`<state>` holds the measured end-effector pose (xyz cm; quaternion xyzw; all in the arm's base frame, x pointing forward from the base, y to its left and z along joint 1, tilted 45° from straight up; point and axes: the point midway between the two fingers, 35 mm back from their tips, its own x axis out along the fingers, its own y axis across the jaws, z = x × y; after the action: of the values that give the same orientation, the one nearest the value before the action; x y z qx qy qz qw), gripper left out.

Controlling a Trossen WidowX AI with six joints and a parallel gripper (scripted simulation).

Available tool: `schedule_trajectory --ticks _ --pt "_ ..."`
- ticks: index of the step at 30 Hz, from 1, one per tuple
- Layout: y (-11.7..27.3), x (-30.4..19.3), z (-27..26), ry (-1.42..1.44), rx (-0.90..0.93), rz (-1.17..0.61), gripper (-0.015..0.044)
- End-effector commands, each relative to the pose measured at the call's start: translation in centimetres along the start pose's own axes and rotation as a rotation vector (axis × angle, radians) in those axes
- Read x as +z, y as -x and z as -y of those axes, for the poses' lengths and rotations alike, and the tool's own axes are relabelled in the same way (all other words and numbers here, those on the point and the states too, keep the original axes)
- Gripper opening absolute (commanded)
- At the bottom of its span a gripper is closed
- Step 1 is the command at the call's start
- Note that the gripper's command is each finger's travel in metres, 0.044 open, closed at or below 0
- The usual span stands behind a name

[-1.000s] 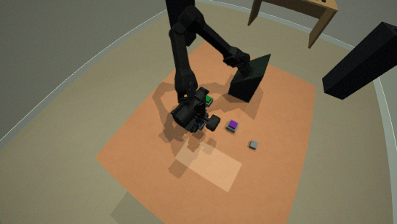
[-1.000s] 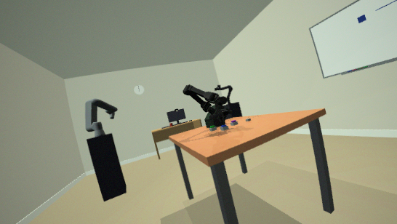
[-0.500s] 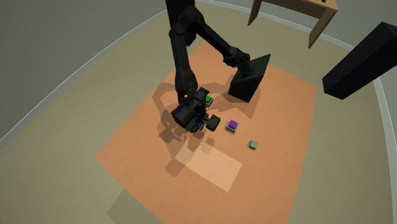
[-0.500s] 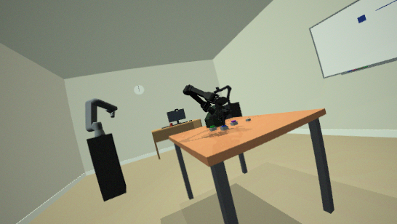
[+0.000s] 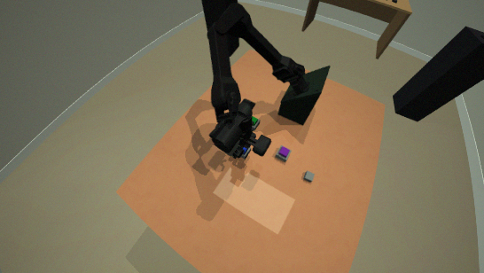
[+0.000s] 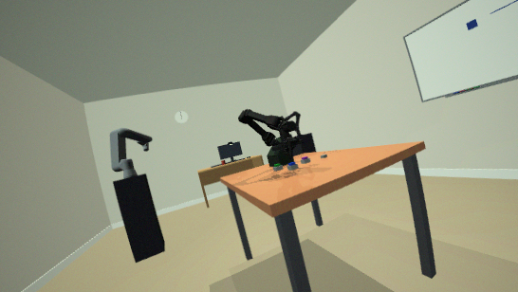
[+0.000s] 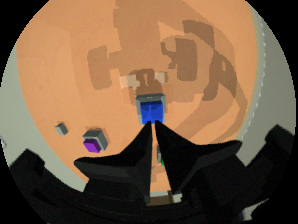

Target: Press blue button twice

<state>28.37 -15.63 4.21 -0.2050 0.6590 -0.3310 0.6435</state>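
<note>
The blue button (image 5: 245,150) (image 6: 292,164) (image 7: 151,110) sits in its grey housing on the orange table top (image 5: 177,177) (image 6: 360,163). My gripper (image 7: 152,123) is shut and empty. In the wrist view its joined fingertips overlap the near edge of the blue cap. They look to be above it; the exact gap, or whether they touch, cannot be told. In the top view the gripper and wrist partly hide the blue button.
The green button (image 5: 254,120) (image 6: 278,166) (image 7: 162,162) is mostly hidden by the fingers in the wrist view. A purple button (image 5: 284,152) (image 6: 305,158) (image 7: 92,145) and a small grey block (image 5: 308,176) (image 6: 323,155) (image 7: 61,129) lie to one side. A dark green wedge (image 5: 293,111) stands behind.
</note>
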Motion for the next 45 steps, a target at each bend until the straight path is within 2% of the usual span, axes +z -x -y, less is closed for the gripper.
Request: schedule_trajectory --ticks 1,22,42,45 --pt "0.0 0.1 0.1 -0.006 -0.002 0.0 0.002" --pt "-3.1 0.1 0.2 -0.006 -0.003 0.0 0.002" --pt "-3.1 0.1 0.2 -0.006 -0.003 0.0 0.002" --pt "-0.7 0.2 0.1 -0.009 -0.003 0.003 0.002"
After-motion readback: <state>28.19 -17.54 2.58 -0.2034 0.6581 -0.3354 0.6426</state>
